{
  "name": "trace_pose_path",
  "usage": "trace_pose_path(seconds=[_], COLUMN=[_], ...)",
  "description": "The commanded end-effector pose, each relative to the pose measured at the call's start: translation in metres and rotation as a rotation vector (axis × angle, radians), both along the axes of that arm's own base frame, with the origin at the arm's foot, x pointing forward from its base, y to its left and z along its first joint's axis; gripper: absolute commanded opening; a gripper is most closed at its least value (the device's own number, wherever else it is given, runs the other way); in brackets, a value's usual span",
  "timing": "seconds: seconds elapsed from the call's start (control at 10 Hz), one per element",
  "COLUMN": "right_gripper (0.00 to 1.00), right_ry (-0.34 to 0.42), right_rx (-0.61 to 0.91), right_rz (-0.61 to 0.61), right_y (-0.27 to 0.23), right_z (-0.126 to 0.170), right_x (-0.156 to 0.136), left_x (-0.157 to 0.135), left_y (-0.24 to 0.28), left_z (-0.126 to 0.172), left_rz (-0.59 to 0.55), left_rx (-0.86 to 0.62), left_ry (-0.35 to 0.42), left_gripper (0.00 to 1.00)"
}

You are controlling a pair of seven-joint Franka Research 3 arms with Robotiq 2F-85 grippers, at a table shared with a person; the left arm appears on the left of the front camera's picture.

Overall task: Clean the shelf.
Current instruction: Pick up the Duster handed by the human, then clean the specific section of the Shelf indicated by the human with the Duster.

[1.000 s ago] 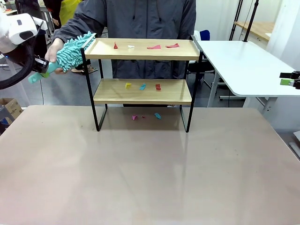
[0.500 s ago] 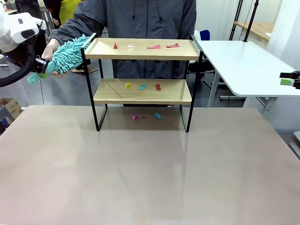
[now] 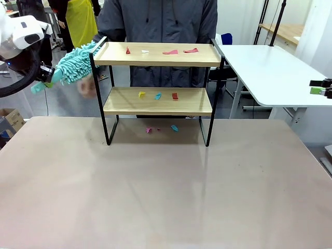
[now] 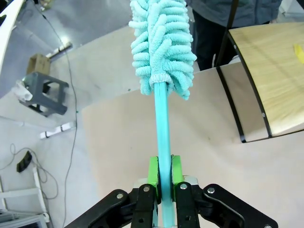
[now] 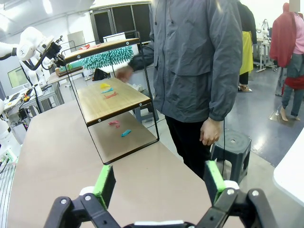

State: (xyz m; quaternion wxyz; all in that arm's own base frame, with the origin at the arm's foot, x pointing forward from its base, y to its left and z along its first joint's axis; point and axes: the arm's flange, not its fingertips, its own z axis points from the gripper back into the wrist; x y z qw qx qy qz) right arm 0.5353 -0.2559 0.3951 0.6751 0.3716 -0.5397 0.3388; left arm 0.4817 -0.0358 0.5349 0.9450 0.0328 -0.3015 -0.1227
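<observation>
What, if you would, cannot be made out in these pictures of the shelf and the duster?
- Front view: the person's hand beside the shelf is blurred.
- Front view: the right hand is cut off by the picture's right edge.
- Left wrist view: the tip of the duster is cut off by the top edge.
- Front view: the scraps on the shelf are too small to tell what they are.

The shelf (image 3: pixel 124 104) is sitting on the bench (image 3: pixel 155 197), back toward the far edge. Top board has a row of bits: small red scrap (image 3: pixel 127 50), white scrap (image 3: pixel 144 51), pink scrap (image 3: pixel 169 52), long red scrap (image 3: pixel 190 50). Lower board: yellow scrap (image 3: pixel 141 94), blue scrap (image 3: pixel 157 96), dark red scrap (image 3: pixel 175 96). On the bench under it, a magenta scrap (image 3: pixel 149 129) and a teal scrap (image 3: pixel 174 128).
</observation>
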Motion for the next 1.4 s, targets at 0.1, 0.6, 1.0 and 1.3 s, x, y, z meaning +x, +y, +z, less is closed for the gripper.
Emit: trace_pose_path(seconds=[0.1, 0.6, 1.0, 1.3], right_gripper=[1.00, 1.00, 1.00, 1.00], right_ry=[0.002, 0.002, 0.002, 0.002], right_rx=[-0.002, -0.002, -0.002, -0.002], right_rz=[0.001, 0.001, 0.001, 0.001], right_y=[0.002, 0.002, 0.002, 0.002], right_z=[0.002, 0.002, 0.002, 0.002], right_x=[0.001, 0.001, 0.001, 0.001], left_x=[-0.001, 0.000, -0.042, -0.088], left_y=[0.002, 0.000, 0.055, 0.079], left_z=[0.003, 0.000, 0.067, 0.106], left_rz=[0.003, 0.000, -0.138, -0.461], left_rx=[0.003, 0.000, 0.233, 0.467], left_ry=[-0.007, 0.000, 0.068, 0.255], left_gripper=[0.00, 0.13, 0.13, 0.13])
